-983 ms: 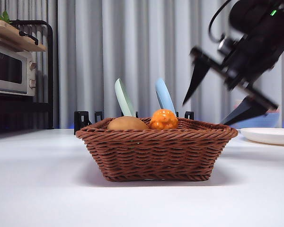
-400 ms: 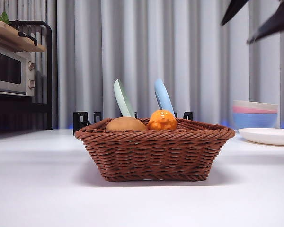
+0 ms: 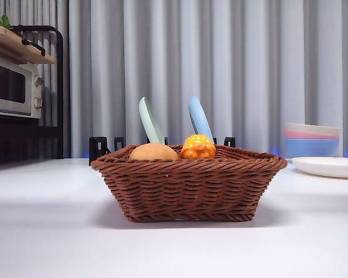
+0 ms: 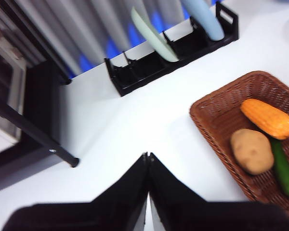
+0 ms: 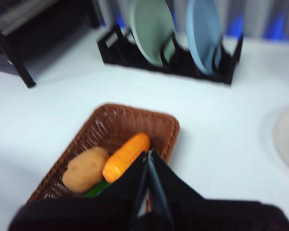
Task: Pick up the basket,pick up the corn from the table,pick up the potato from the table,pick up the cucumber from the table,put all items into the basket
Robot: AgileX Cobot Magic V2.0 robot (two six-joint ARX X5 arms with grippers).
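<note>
In the middle of the white surface (image 3: 46, 231) we saw the basket (image 3: 188, 191), brown woven wicker with flaring sides and a braided rim, standing flat and alone. Inside it lay the three vegetables. From the front view, the tan potato (image 3: 153, 152) showed above the rim on the left, with the bumpy orange-yellow corn (image 3: 198, 147) just beside it on the right. The cucumber (image 4: 285, 169) did not show from the front; in the left wrist view it lay dark green along the potato's side, partly tucked under the corn's end.

Behind the basket, at the far side, stood a black dish rack (image 3: 101, 147) holding a pale green plate (image 3: 151, 120) and a light blue plate (image 3: 200, 119), both upright and tilted. To the far right we saw a flat white plate (image 3: 327, 166) and, behind it, stacked bowls (image 3: 312, 139) in pink and blue. At the far left a microwave oven (image 3: 14, 87) sat on a dark stand before a grey curtain (image 3: 243, 69).

Neither arm appeared in the front view. The left gripper (image 4: 148, 159) hung above bare surface to the left of the basket, its two black fingers pressed together and holding nothing. The right gripper (image 5: 148, 156) hung high to the right of the basket, its fingers likewise closed together and empty.
</note>
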